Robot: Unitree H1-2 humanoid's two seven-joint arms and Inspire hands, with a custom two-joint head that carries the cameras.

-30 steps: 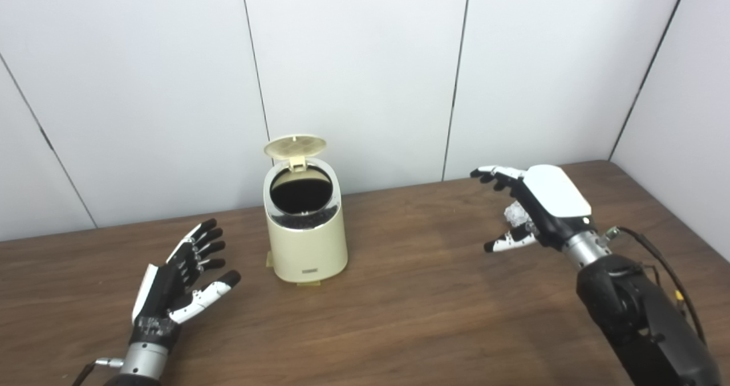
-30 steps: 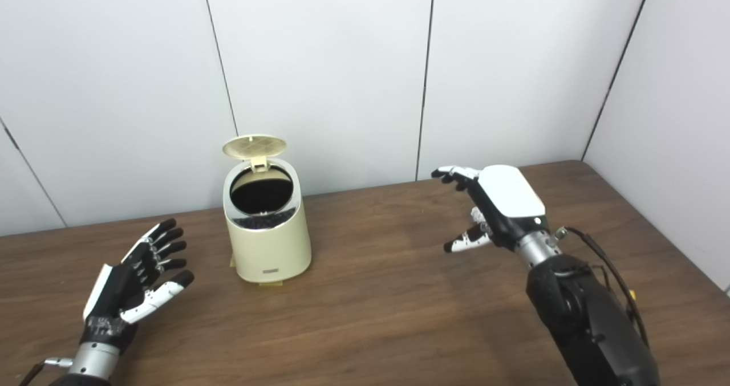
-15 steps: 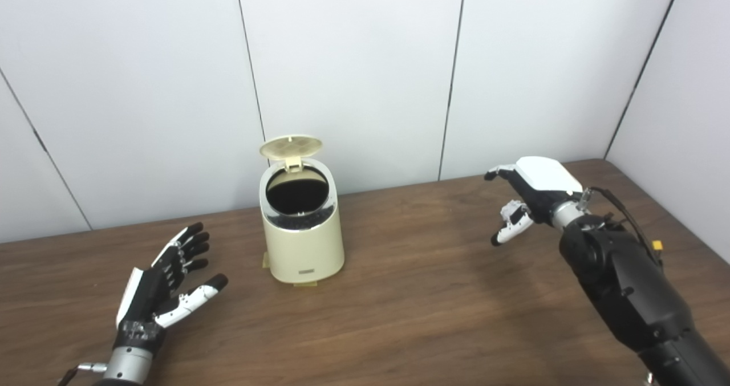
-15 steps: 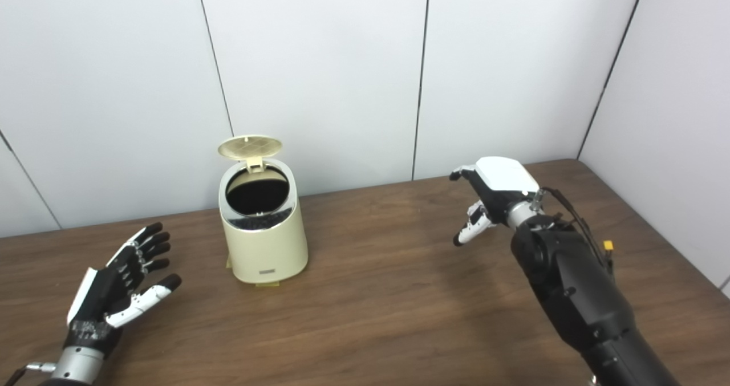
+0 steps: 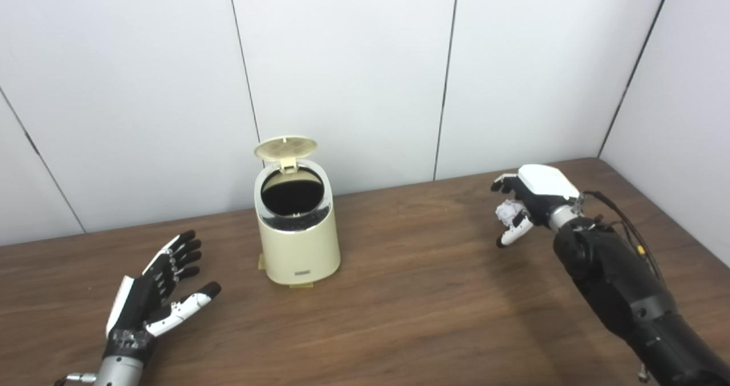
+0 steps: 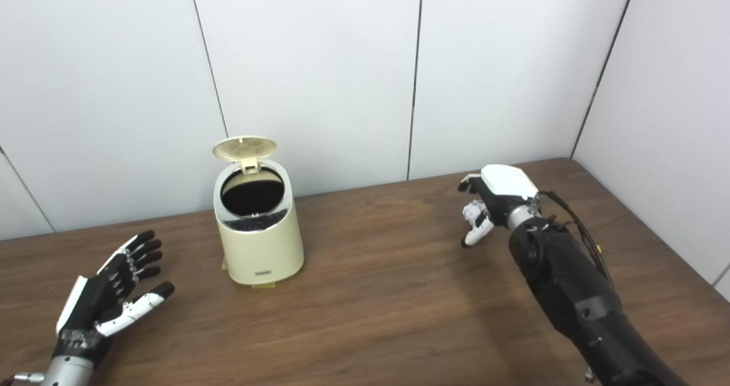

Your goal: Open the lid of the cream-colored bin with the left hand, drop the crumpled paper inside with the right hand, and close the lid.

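Observation:
The cream-colored bin (image 5: 297, 243) stands on the wooden table left of centre, its round lid (image 5: 285, 147) tipped up at the back and the dark opening showing. The crumpled white paper (image 5: 509, 210) is at the table's far right. My right hand (image 5: 530, 200) is over it, fingers curved above the paper and the thumb reaching down beside it, not closed on it. I cannot tell whether the paper rests on the table. My left hand (image 5: 157, 300) is open, palm facing right, low over the table to the bin's front left, apart from the bin.
White wall panels (image 5: 342, 78) close off the table's back edge, and another wall (image 5: 684, 118) stands along its right side. Bare wooden table (image 5: 410, 306) stretches between the bin and my right arm (image 5: 621, 295).
My right hand has reached farther back and lowered over the paper. My left hand has barely moved. The camera has shifted slightly.

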